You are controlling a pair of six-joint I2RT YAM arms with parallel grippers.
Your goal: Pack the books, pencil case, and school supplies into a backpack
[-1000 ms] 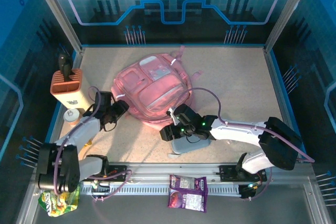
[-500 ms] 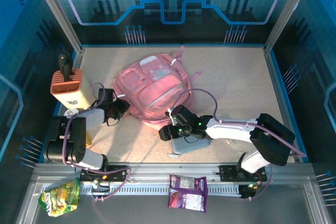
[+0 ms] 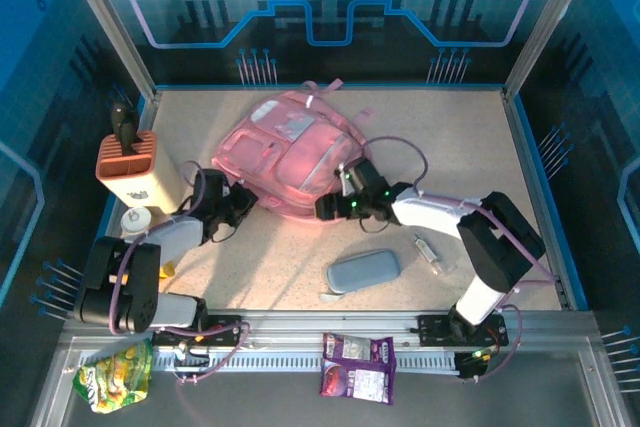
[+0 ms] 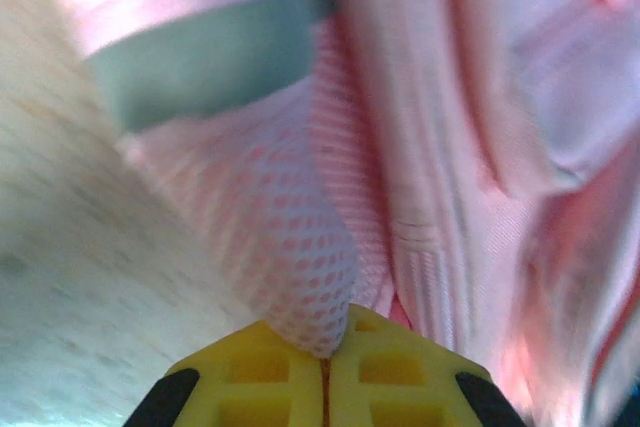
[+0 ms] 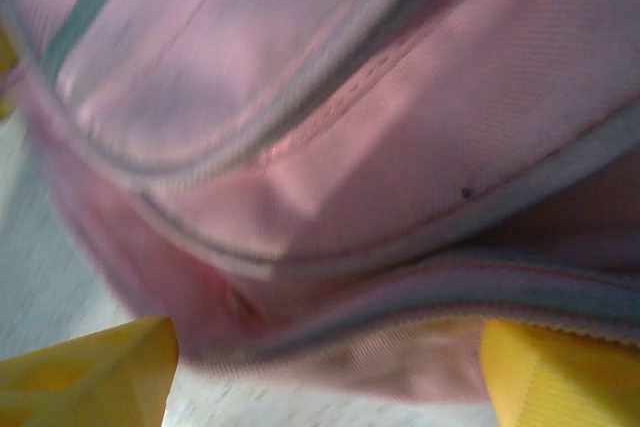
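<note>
The pink backpack (image 3: 290, 147) lies at the middle back of the table. My left gripper (image 3: 240, 209) is at its lower left edge. In the left wrist view the yellow fingers (image 4: 390, 372) are shut on a fold of the backpack's white mesh (image 4: 300, 257). My right gripper (image 3: 335, 205) is at the lower right edge, open, its yellow fingers (image 5: 90, 377) wide apart with the backpack's bottom seam (image 5: 400, 297) between them. The grey-blue pencil case (image 3: 363, 270) lies free on the table near the front. A small clear tube of the school supplies (image 3: 428, 250) lies to its right. The books are out of view.
An orange-and-cream holder (image 3: 128, 165) stands at the left wall with a small white bottle (image 3: 135, 222) in front of it. A purple snack packet (image 3: 357, 367) and a green snack bag (image 3: 113, 377) lie on the front rail, off the table. The right arm's cable loops above the backpack's right side.
The right gripper left the pencil case and moved back to the backpack's edge, opening wider. The left gripper shut on the mesh. The backpack shifted toward the back.
</note>
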